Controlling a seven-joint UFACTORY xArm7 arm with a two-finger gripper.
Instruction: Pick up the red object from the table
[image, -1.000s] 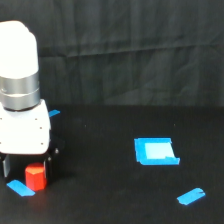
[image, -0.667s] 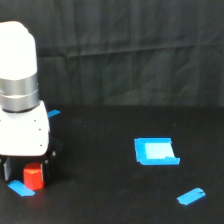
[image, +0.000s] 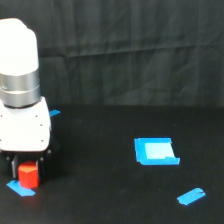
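Observation:
The red object (image: 28, 175), a small red-orange block, sits low at the exterior view's left, just above a blue tape strip (image: 21, 188) on the black table (image: 100, 200). My gripper (image: 28, 170) hangs straight down over it from the white and grey arm (image: 20, 100). The dark fingers (image: 42, 167) stand close against both sides of the block and look shut on it. The block's bottom is at or barely above the table surface. The fingertips are partly hidden in shadow.
A blue square patch (image: 156, 151) lies right of centre on the table. A short blue tape strip (image: 191, 196) lies at the front right. Another blue tape piece (image: 54, 113) shows behind the arm. A black cloth backdrop (image: 125, 50) hangs behind.
The red block has shifted a little toward the exterior view's left and very slightly up between the fingers. The arm body has hardly moved. The tape pieces have not moved.

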